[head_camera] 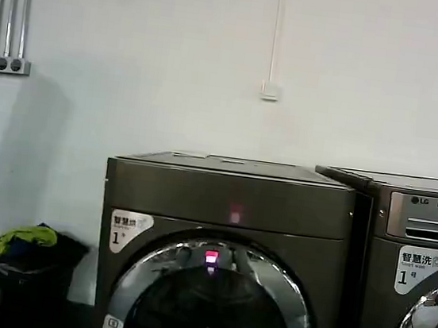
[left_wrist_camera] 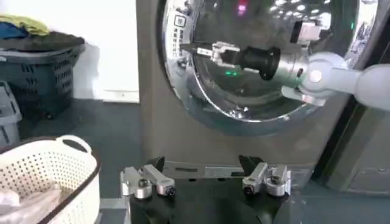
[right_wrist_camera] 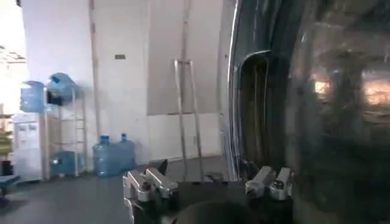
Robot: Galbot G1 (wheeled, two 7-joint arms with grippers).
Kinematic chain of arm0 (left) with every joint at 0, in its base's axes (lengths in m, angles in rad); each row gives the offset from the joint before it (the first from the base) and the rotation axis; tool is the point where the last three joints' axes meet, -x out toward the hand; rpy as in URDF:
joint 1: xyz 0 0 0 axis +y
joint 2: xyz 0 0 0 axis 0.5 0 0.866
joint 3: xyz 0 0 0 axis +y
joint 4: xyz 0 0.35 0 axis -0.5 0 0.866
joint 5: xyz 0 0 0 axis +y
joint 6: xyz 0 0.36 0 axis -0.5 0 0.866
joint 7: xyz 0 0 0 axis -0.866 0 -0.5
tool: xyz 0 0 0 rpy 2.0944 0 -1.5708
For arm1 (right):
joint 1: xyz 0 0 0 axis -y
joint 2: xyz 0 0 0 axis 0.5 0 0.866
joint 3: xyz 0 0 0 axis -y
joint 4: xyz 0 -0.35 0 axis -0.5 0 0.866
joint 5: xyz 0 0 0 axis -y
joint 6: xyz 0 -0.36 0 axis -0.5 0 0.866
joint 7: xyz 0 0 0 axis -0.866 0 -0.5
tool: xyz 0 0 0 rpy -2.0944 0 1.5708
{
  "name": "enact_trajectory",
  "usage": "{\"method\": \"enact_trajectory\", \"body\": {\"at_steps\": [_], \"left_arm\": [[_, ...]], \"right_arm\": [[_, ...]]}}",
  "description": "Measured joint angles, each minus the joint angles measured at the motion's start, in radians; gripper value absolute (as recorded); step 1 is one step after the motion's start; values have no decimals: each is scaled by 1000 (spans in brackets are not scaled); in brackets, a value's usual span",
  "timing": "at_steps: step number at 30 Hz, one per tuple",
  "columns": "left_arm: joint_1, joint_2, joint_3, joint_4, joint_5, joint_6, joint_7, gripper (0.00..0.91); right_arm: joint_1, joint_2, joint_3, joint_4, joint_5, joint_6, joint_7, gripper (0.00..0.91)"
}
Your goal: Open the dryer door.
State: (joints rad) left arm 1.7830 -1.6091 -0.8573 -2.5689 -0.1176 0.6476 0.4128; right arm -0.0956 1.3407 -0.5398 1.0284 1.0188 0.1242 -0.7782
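**A:** Where is the right gripper (left_wrist_camera: 186, 48)?

**B:** In the left wrist view it reaches across the dark glass of the dryer door (left_wrist_camera: 256, 61), its dark fingertips close to the chrome ring on the side nearest the white wall. From there I cannot tell whether the fingers are spread or pressed together. In its own wrist view, though, the right gripper (right_wrist_camera: 207, 182) has its two fingers apart with nothing between them, and the door's chrome ring and a recessed slot in it (right_wrist_camera: 256, 109) sit right in front.

**A:** And the left gripper (left_wrist_camera: 207, 182)?

**B:** It hangs low in front of the machine, well short of the door, fingers spread and empty.

**A:** So where does the door stand?

**B:** On the front of the plain bronze-grey dryer (head_camera: 231, 197), shut against it as far as the head view shows; the door (head_camera: 209, 307) sits at the lower edge there, a pink light glowing at its top.

**A:** What else is around?

**B:** An LG machine (head_camera: 415, 260) stands beside the dryer on the robot's right. A dark basket of clothes (head_camera: 19, 263) stands by the wall on the left, and a white perforated basket (left_wrist_camera: 46, 176) sits nearer the left gripper. Water bottles (right_wrist_camera: 113, 155) stand on the floor by the far wall.
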Motion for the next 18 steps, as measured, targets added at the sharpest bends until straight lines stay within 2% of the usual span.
{"method": "enact_trajectory", "body": {"at_steps": [8,13,18], "left_arm": [[-29,0,-31,0,-39,-16,0,907],[-60,0,-80,0,-63,-124,22,907],[-88,0,-143,19,-78,-230,132,907]], "right_arm": [[-16,-34,-7,54,3,-8,0,907],[-27,-54,-17,84,3,-14,3,907],[-40,-76,-26,120,3,-26,7,907]]}}
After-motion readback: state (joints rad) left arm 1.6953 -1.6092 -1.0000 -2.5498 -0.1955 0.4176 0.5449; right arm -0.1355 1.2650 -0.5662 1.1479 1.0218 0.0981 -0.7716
